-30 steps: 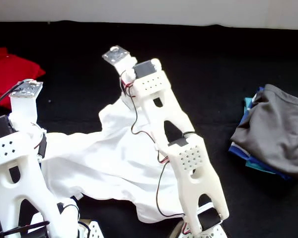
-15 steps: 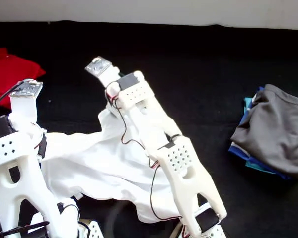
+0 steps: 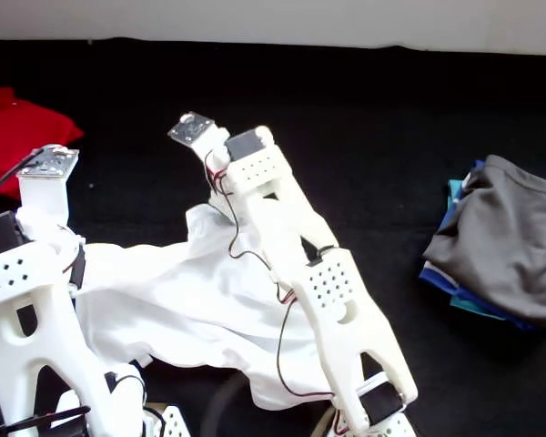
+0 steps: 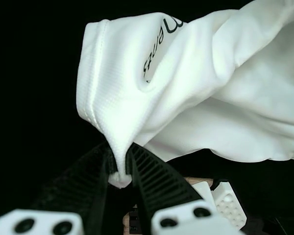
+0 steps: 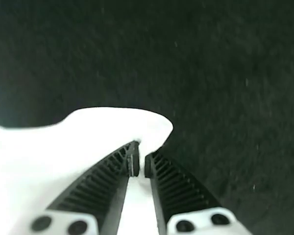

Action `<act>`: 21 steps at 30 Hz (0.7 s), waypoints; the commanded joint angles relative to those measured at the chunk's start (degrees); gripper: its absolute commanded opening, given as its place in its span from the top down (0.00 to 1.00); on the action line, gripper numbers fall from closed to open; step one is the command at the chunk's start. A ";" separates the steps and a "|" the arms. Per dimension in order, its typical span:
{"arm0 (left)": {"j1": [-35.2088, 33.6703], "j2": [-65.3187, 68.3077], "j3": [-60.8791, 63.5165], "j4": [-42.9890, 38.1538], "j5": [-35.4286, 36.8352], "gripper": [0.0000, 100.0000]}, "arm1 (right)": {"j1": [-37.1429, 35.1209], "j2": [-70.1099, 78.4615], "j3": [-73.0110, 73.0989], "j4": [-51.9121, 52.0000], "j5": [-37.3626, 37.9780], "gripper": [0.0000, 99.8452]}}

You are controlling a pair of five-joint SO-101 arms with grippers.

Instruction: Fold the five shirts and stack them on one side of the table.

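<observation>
A crumpled white shirt point(image 3: 182, 300) lies on the black table point(image 3: 373, 137) at the front left. My left gripper point(image 4: 118, 152) is shut on a pinched corner of the white shirt point(image 4: 186, 83), which hangs stretched from its fingers. My right gripper point(image 5: 139, 157) is shut on the shirt's far edge point(image 5: 88, 132), just above the table. In the high view the left arm point(image 3: 27, 273) stands at the shirt's left side. The right arm point(image 3: 337, 291) crosses over the shirt to its far edge. A red shirt point(image 3: 18, 137) lies at the far left.
A stack of folded shirts, a grey one point(image 3: 510, 237) on top with blue ones point(image 3: 455, 291) beneath, sits at the right edge. Bare black table lies behind the white shirt and between it and the stack.
The right arm swung left and down to the shirt's far edge, then came partly back to the right and shut on it. The left arm has kept still.
</observation>
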 commanded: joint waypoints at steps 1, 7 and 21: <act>0.75 -1.45 -0.66 -4.40 6.24 0.99 | 4.53 -5.23 -9.19 5.23 0.88 0.99; 2.77 -1.19 -0.57 -16.44 14.15 0.99 | 11.91 -7.52 -20.97 7.16 0.97 0.99; 14.64 25.19 -20.09 -32.09 15.91 0.99 | 22.55 -7.34 -30.11 -14.20 0.88 0.99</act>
